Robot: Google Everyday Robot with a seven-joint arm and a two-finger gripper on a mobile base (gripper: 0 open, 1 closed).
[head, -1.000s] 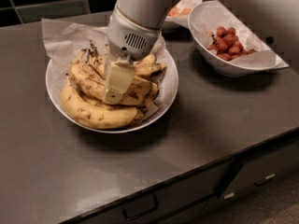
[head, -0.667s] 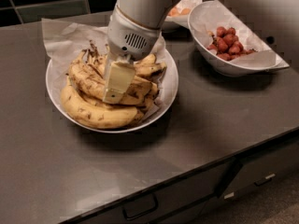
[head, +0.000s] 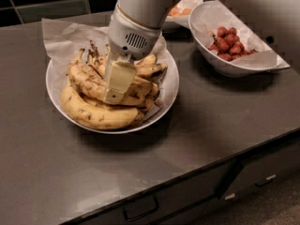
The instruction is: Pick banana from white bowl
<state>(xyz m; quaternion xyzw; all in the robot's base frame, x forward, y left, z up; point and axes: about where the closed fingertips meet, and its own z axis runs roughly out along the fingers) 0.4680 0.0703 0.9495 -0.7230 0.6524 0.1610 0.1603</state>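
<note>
The white bowl (head: pixel 171 86) is wide, shallow and lined with crumpled white paper, at the left centre of the dark counter. It holds a heap of several bananas. The banana (head: pixel 86 81) is long, curved and yellow with heavy brown streaks. It lies across the middle of the heap, with its dark stem toward the back left. My gripper (head: pixel 115 96) reaches down from above into the bowl and its cream-coloured tip rests on or against the middle of this banana. A plumper, paler banana (head: pixel 93 115) lies along the bowl's front rim.
A deeper white bowl of red fruit (head: pixel 229 43) stands at the back right. Another white bowl with orange balls (head: pixel 180 12) shows behind my arm. The counter's front edge runs diagonally at the lower right, with drawers (head: pixel 140 209) beneath it.
</note>
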